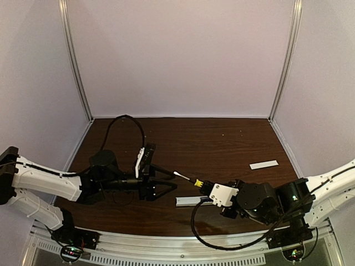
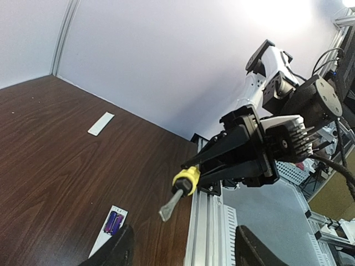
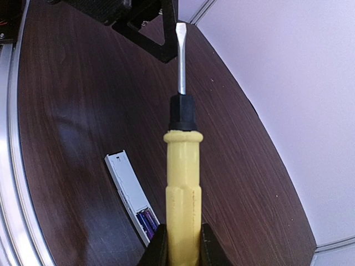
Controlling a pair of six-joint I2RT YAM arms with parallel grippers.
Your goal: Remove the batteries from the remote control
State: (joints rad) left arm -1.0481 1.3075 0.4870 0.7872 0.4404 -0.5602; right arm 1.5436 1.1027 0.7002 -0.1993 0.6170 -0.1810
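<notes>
The remote control is seen lying flat on the dark wooden tabletop, close to the near edge and just in front of the right arm. Its compartment is uncovered, and the two purple-blue batteries are seated side by side inside it (at the end nearer the right wrist camera). A yellow-handled screwdriver is clenched at its handle by the right jaws. Its flat blade is held in the air above the tabletop and pointed toward the left arm, and the remote control is not touched by it. The left jaws are spread apart with nothing gripped between them. They are turned toward the screwdriver's tip, which is found near their opening. A thin white cover strip is seen flat on the tabletop, well apart from the remote control, toward the right side wall.
</notes>
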